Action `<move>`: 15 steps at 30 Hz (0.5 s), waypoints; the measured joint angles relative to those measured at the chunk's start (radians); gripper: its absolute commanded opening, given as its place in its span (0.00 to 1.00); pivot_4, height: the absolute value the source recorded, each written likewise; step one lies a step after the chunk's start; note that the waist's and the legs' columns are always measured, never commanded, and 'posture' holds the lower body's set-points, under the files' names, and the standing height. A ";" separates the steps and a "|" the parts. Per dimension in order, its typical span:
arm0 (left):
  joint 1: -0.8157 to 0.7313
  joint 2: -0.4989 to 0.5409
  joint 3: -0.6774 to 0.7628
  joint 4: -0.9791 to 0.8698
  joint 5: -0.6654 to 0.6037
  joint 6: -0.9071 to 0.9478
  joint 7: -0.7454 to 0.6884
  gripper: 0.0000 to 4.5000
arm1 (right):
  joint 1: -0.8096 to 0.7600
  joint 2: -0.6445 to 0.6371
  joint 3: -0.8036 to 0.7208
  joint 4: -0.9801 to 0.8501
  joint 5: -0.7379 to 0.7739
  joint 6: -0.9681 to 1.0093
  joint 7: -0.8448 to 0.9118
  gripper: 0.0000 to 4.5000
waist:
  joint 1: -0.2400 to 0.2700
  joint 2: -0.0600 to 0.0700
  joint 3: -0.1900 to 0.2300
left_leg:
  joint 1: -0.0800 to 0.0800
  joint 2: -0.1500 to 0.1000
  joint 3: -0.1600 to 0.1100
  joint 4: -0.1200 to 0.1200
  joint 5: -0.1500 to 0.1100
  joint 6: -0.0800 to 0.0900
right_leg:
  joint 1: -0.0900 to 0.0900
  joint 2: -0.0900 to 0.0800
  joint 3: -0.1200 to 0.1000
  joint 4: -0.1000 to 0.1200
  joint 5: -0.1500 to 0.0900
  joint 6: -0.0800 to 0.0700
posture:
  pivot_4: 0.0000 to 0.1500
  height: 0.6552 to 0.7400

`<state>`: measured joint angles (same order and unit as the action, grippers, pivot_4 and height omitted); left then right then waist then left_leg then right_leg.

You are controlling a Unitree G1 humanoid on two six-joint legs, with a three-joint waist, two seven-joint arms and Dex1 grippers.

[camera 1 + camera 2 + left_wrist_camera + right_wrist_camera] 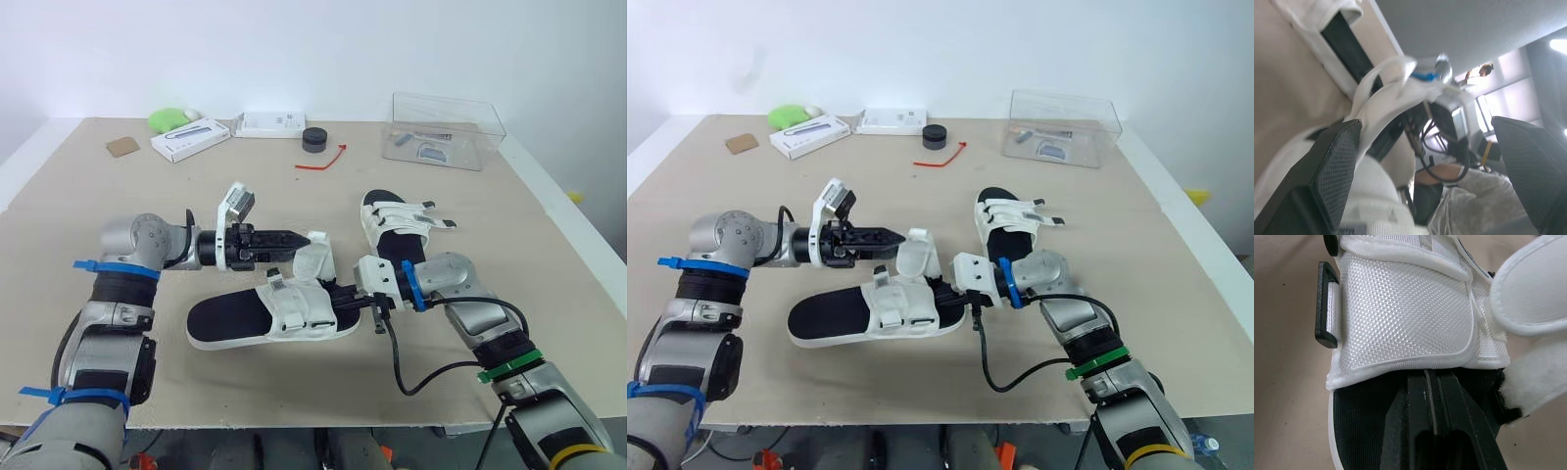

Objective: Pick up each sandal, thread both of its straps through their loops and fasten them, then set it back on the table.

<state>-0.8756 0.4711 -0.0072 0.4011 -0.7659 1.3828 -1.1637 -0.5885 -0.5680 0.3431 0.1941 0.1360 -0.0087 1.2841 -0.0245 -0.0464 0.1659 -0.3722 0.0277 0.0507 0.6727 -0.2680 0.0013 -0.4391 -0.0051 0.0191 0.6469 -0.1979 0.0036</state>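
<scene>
Left eye view: two sandals are sitting sole-down on the table (118, 225), and two grippers are working on the nearer one.

Going left to right:
- Left gripper (299, 238) is reaching in from the left, tips at the raised strap (313, 262) of the near sandal (235, 323). In the left wrist view its fingers (1334, 166) are standing wide apart, released, with white strap fabric lying against one of them.
- Near sandal is lying lengthwise across the front of the table, black footbed facing up. One strap is standing up loose and one band is lying across the foot.
- Right gripper (338, 294) is coming in from the right at footbed level. In the right wrist view its fingers are pressing together, clenched, with the tips hiding under the white band. Can't tell whether they are pinching anything. One black loop (1327, 303) is sticking out at the band's edge.
- Far sandal (397, 235) is resting just behind the right gripper, apart from the near one, strap ends pointing right.

Back row, left to right:
- one brown square (122, 147)
- one green lump (168, 118)
- two white boxes, the angled one (191, 139) and the flat one (271, 124)
- one black puck (314, 139)
- one red cord (323, 160)
- one clear bin (446, 132)
</scene>
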 measured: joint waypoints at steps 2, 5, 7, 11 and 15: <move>0.012 0.008 -0.022 -0.016 0.001 -0.003 -0.004 0.98 | 0.000 0.000 0.000 0.000 0.000 0.000 0.000 0.00 | 0.000 0.000 0.000 | 0.000 0.000 0.000 0.000 0.000 0.000 | 0.000 0.000 0.000 0.000 0.000 0.000 | 1.00 1.00; 0.030 0.023 -0.051 -0.053 0.002 -0.013 -0.023 0.98 | 0.001 0.000 0.000 -0.004 0.000 0.003 -0.001 0.00 | 0.000 0.000 0.000 | 0.000 0.000 0.000 0.000 0.000 0.000 | 0.000 0.000 0.000 0.000 0.000 0.000 | 1.00 1.00; 0.050 0.029 -0.082 -0.084 0.002 -0.026 -0.032 0.98 | 0.001 0.000 0.000 -0.005 0.000 0.005 -0.001 0.00 | 0.000 0.000 0.000 | 0.000 0.000 0.000 0.000 0.000 0.000 | 0.000 0.000 0.000 0.000 0.000 0.000 | 1.00 1.00; 0.064 0.046 -0.117 -0.147 0.001 -0.035 -0.053 0.98 | 0.001 -0.001 0.001 -0.005 0.000 0.005 0.000 0.00 | 0.000 0.000 0.000 | 0.000 0.000 0.000 0.000 0.000 0.000 | 0.000 0.000 0.001 0.000 0.000 0.000 | 1.00 1.00; 0.064 0.049 -0.130 -0.191 -0.003 -0.034 -0.061 0.98 | 0.001 -0.002 0.000 -0.005 0.000 0.003 0.001 0.00 | 0.001 0.000 0.000 | 0.000 0.000 -0.001 0.000 0.000 0.000 | 0.000 0.000 0.000 0.000 0.000 0.000 | 1.00 1.00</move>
<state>-0.8115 0.5206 -0.1376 0.2096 -0.7693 1.3488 -1.2247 -0.5874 -0.5699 0.3436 0.1895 0.1356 -0.0054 1.2852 -0.0240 -0.0463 0.1659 -0.3724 0.0276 0.0502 0.6727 -0.2680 0.0014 -0.4390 -0.0051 0.0195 0.6468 -0.1984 0.0033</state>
